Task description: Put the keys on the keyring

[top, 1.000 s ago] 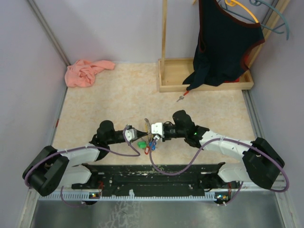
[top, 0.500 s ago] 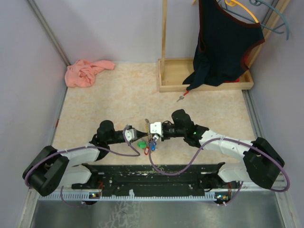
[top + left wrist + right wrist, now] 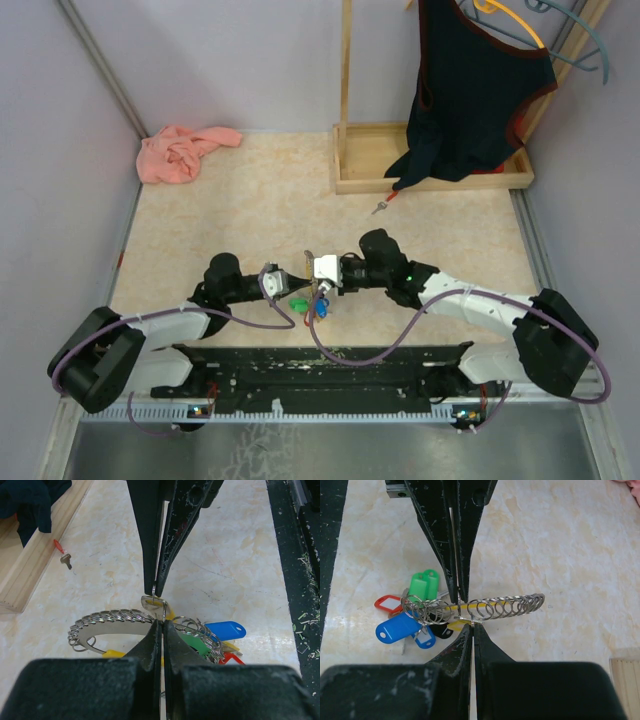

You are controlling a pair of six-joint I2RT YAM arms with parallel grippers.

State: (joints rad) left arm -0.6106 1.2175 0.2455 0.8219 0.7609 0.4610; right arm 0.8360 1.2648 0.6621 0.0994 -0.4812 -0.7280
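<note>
Stretching inward over the beige marbled table (image 3: 250,190), we meet tip to tip: left gripper (image 3: 160,623) pinches the grey coiled metal keyring (image 3: 110,616), right gripper (image 3: 471,626) pinches a small silvery piece (image 3: 151,600) on it.

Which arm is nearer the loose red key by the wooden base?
Right. The right arm's wrist sits just on the near side of the red key. The left arm lies much farther left, beyond the keyring.

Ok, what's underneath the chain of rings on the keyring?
A yellow piece peeks out beneath the keyring loops, mostly covered by them; coloured tags bunch at one end.
</note>
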